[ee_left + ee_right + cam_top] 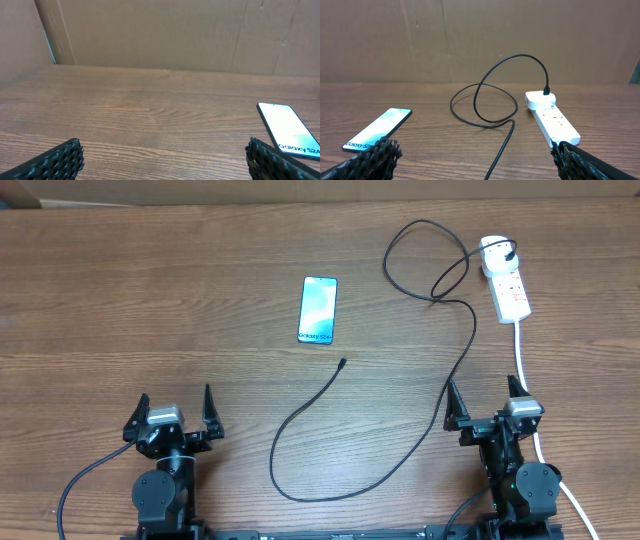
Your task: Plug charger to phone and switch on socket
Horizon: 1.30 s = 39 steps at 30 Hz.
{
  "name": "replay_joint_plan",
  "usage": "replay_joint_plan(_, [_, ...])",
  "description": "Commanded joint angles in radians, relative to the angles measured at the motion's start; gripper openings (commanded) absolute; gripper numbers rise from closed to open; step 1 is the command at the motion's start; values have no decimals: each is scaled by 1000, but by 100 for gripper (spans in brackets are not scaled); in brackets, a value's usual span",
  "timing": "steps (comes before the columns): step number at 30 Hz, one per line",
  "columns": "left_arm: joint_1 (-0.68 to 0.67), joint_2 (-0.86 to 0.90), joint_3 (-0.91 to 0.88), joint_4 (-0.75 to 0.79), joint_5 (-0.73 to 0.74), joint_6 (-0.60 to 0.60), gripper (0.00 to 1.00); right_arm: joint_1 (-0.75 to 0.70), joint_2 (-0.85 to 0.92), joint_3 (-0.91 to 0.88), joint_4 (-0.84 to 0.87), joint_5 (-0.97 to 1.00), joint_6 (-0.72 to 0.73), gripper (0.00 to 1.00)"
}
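The phone (318,310) lies screen-up and lit at the table's middle; it also shows in the left wrist view (291,129) and the right wrist view (376,130). The black charger cable (452,385) loops from its white adapter (495,252), plugged in the socket strip (510,288), down to the front; its plug tip (342,363) lies just below the phone, apart from it. The cable (507,137) and the socket (554,122) show in the right wrist view. My left gripper (175,412) and right gripper (486,405) are open and empty near the front edge.
The strip's thick white cord (530,395) runs down past my right arm to the front right corner. A brown cardboard wall (160,35) stands behind the table.
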Motion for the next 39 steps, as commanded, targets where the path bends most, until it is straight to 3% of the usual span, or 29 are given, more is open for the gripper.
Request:
replay_joint_plan(1, [-2,-9,-3,1,-2,-3,100,3,-10,-11,6,10,6,100])
replay_joint_plan(18, [-2,-10,-3,13,28,-7,100,3,-10,-10,6,10,6,100])
replay_joint_plan(33, [-2,-10,2,652,56,26,100,3,-10,-10,6,10,6,100])
replay_joint_plan(39, [-2,-7,77,659,61,55,99,3,-10,-10,6,10,6,100])
